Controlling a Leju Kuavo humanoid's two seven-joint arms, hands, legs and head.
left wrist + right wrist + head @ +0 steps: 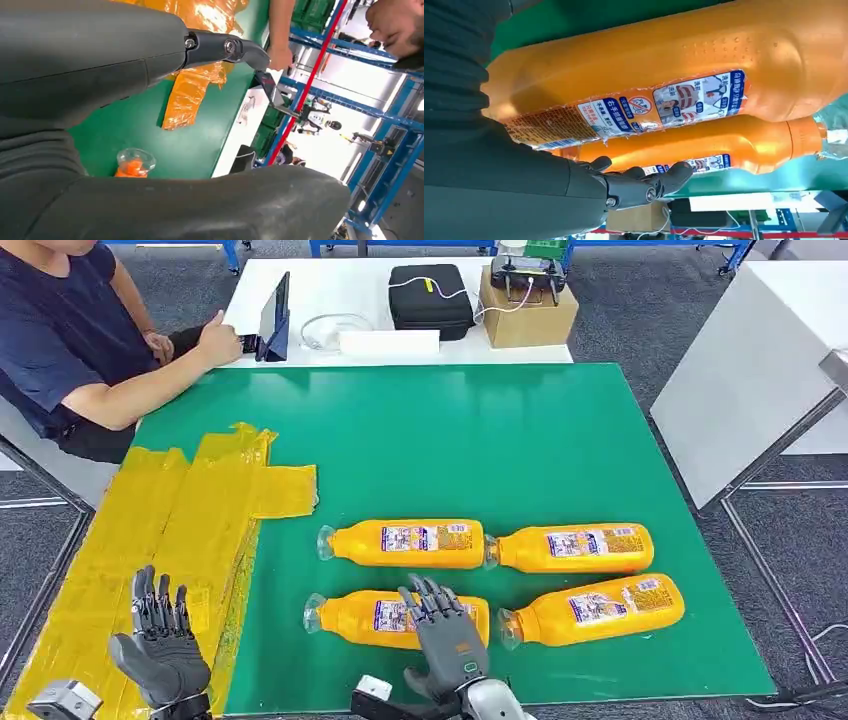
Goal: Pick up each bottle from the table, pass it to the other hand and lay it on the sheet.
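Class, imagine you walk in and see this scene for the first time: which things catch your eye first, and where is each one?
Four orange plastic bottles with clear caps lie in two rows on the near right of the green table mat. A crinkled yellow plastic sheet covers the mat's left edge. The right hand hovers open over the near-left bottle, while the left hand waits open above the sheet.

Four bottles lie on their sides on the table (560, 430) in two rows of two, right of the sheet (150, 540): rear left (405, 542), rear right (572, 548), front left (375, 618), front right (595, 609). The right hand (447, 638) hovers over the front left one; the left hand (160, 640) is over the sheet.
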